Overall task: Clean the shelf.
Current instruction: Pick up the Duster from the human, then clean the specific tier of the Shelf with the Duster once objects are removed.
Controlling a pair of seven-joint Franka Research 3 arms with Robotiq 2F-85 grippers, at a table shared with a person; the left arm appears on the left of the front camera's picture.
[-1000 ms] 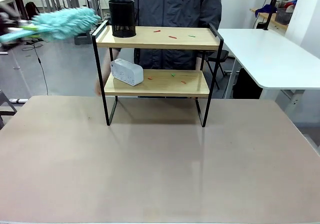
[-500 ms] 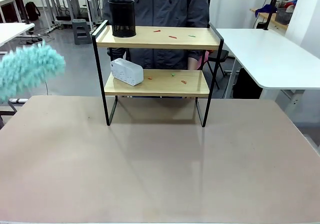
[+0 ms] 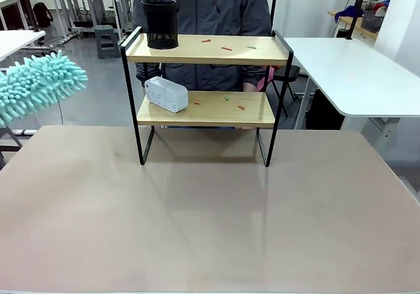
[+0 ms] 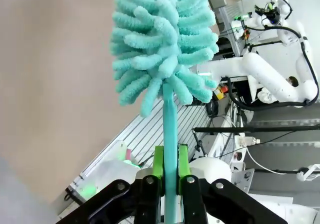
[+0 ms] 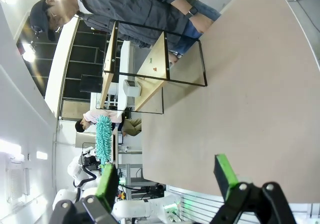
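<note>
Left tool is clamped on the duster handle, pads tight on both sides. Right tool is spread wide and holds nothing. Shelf stands at the desk's far middle, boards running left-right. Duster head hangs off the desk's left edge, well apart from the shelf, tip aimed toward it at roughly lower-board height. Left arm is the nearer one. Scraps lie right of the black cup and the white box, so I'd sweep rightward along the boards.
</note>
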